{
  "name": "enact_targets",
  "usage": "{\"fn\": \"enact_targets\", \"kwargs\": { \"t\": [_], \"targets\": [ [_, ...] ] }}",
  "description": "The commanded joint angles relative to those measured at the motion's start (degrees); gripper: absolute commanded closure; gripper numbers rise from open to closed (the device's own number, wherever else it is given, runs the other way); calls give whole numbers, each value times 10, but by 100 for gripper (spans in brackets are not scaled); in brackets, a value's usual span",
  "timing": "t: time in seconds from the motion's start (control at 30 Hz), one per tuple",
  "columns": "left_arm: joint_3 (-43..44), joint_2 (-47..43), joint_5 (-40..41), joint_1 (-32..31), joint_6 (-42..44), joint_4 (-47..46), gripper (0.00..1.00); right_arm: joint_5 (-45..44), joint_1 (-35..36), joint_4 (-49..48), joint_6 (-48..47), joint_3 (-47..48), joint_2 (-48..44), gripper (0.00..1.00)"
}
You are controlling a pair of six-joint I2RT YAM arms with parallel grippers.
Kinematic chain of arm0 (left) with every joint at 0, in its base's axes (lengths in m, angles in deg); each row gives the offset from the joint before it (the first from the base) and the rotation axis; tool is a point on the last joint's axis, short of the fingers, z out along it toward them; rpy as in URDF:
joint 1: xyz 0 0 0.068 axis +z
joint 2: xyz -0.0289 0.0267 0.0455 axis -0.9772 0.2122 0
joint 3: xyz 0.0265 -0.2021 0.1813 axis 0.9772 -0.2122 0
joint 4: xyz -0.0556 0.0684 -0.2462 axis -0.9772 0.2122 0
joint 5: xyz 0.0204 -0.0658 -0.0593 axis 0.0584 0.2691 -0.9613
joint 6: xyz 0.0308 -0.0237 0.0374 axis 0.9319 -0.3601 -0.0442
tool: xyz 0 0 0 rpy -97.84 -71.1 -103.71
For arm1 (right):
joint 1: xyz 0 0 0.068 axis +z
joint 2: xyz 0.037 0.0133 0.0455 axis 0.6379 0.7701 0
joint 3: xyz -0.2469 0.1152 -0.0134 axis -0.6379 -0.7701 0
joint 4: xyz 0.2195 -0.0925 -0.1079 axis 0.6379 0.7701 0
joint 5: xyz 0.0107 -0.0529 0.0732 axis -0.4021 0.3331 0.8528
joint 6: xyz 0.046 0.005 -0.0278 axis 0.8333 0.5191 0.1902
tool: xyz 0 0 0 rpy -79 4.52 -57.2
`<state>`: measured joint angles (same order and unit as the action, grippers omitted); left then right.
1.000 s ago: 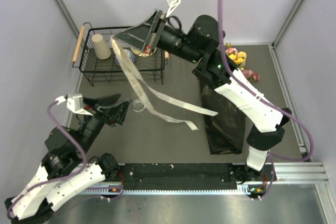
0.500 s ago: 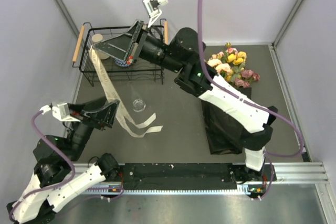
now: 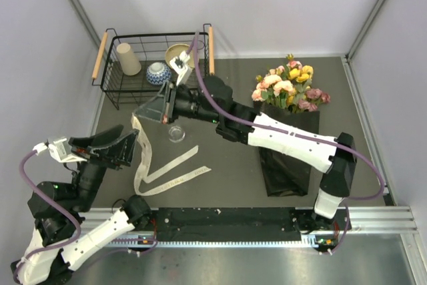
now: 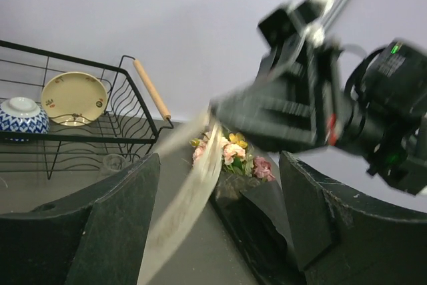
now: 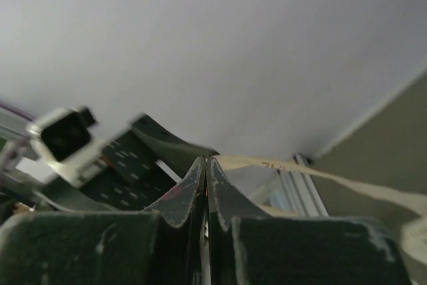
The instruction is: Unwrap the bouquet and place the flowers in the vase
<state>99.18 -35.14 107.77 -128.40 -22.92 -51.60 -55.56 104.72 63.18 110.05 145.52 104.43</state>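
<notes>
Top external view: the right pincer [image 3: 141,115], reaching across the tabletop [image 3: 227,171], is clamping tight on one end of the cream ribbon [image 3: 175,162], which is hanging limp and trailing in loops onto the surface near the left arm. The left pincer [image 3: 132,150] is hovering just beside the hanging strip with its jaws standing wide, gripping nothing; whether it is touching the strip cannot be told. The bouquet's flowers [image 3: 288,88] are lying at the far right, well apart from both pincers, their stems hidden in the black paper [image 3: 287,161] that is spreading toward the near edge. The vase [image 3: 176,133] is standing upright near the middle, just beside the right arm's wrist, with no stems in it. By the look of it, the ribbon is handling as weightless and floppy. The flowers are likely light, soft at the heads and stiffer in the stems, so the stems just below the blooms are looking like the place to take hold once the crinkly paper is opened. The small clear glass is looking fragile and easy to tip. Faint dark print is running along the ribbon, too small to read; no brand or label is showing elsewhere.
</notes>
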Motion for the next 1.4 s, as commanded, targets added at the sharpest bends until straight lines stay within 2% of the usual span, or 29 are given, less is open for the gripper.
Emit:
{"fn": "enact_targets", "kwargs": {
  "t": [0.0,0.03,0.23,0.43,0.6,0.7,0.73,0.8,0.83,0.9,0.93,0.97,1.03,1.17,1.27,1.3,1.37],
  "targets": [
    [13,3,26,1,10,-4,22,-22,15,-29,-54,-125,-68,100],
    [11,3,24,1,12,-8,22,-41,14,-18,-70,-171,-72,100],
    [8,21,19,0,18,-7,21,-97,14,39,-119,-287,-77,100],
    [9,55,7,0,16,-3,21,-155,15,97,-174,-356,-75,100],
    [8,69,7,0,19,-7,20,-131,21,92,-208,-330,-19,100],
    [12,73,10,1,24,-7,20,-99,36,78,-198,-271,41,100],
    [12,72,13,1,24,-3,20,-86,41,78,-195,-234,56,96],
    [16,72,16,1,24,0,20,-63,44,78,-182,-191,97,79],
    [15,70,19,1,23,2,20,-50,44,78,-182,-183,103,66],
    [17,71,21,1,21,12,20,-54,43,64,-196,-196,90,52],
    [15,72,18,0,18,14,20,-64,40,62,-202,-209,80,43],
    [13,73,16,1,17,14,20,-68,31,59,-207,-223,69,39],
    [6,79,11,0,15,10,19,-79,18,59,-209,-273,24,34],
    [-8,116,-15,0,19,-16,14,-114,-24,70,-195,-368,-70,31],
    [4,183,-43,1,26,-18,14,-190,-53,143,-174,-420,-135,32],
    [14,204,-71,1,28,-12,13,-243,-62,190,-162,-435,-150,32],
    [29,268,-104,1,33,-6,13,-294,-68,241,-150,-448,-184,32]
  ]
}}
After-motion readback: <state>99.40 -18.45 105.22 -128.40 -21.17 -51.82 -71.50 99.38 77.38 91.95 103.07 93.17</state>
